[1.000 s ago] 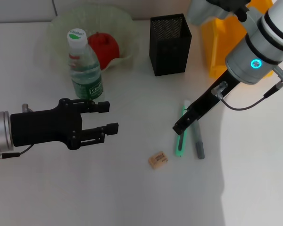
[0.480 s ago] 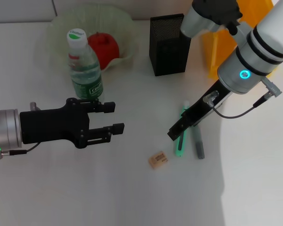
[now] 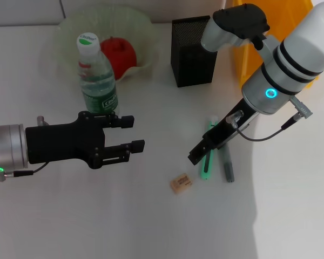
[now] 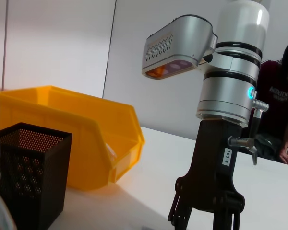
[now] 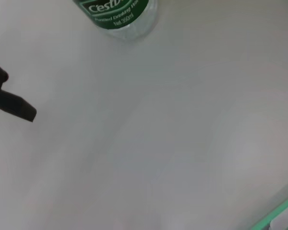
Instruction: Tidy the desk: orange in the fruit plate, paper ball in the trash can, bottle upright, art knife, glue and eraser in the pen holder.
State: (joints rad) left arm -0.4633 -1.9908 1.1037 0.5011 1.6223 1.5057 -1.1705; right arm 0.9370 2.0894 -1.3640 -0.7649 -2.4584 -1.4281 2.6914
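The green-labelled bottle (image 3: 97, 75) stands upright next to the fruit plate (image 3: 146, 24), which holds the reddish orange (image 3: 119, 54). The black mesh pen holder (image 3: 194, 51) stands behind. The green art knife (image 3: 206, 164), the grey glue stick (image 3: 227, 164) and the tan eraser (image 3: 181, 183) lie on the desk. My right gripper (image 3: 197, 156) hangs low over the knife, just right of the eraser, fingers (image 4: 180, 215) apart. My left gripper (image 3: 135, 133) is open and empty, in front of the bottle. The paper ball is not in view.
The yellow trash bin (image 3: 248, 54) stands right of the pen holder and also shows in the left wrist view (image 4: 86, 139). The right wrist view shows the bottle's base (image 5: 117, 14) and the knife's edge (image 5: 273, 215).
My right gripper has moved down and to the left along the knife, closer to the eraser. My left gripper has shifted slightly to the right.
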